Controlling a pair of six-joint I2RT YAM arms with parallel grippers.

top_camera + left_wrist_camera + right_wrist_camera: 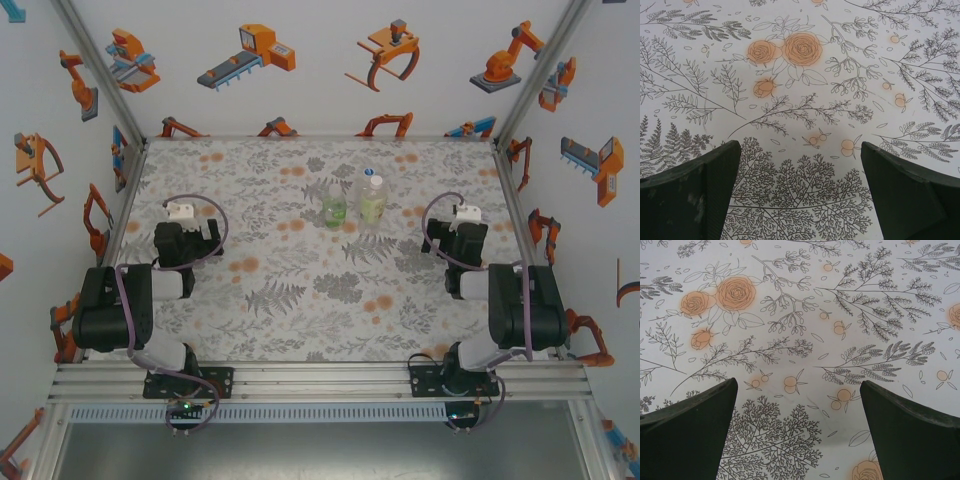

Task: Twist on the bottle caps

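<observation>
Three clear bottles stand close together at the table's far middle. One has a green label (333, 207), one a pale yellow-green label (373, 205), and an unlabelled one (363, 182) stands just behind them. A whitish bottle cap (374, 178) seems to sit on the pale-labelled bottle's neck; it is too small to tell more. My left gripper (181, 211) hangs over the left side of the table, well away from the bottles. It is open (801, 165) with only the cloth between its fingers. My right gripper (466, 215) is on the right, also open (799, 405) and holding nothing.
A floral tablecloth (300, 300) covers the table. White walls with orange robot pictures and aluminium posts (100, 70) close in the sides and back. A metal rail (320, 375) with the arm bases runs along the near edge.
</observation>
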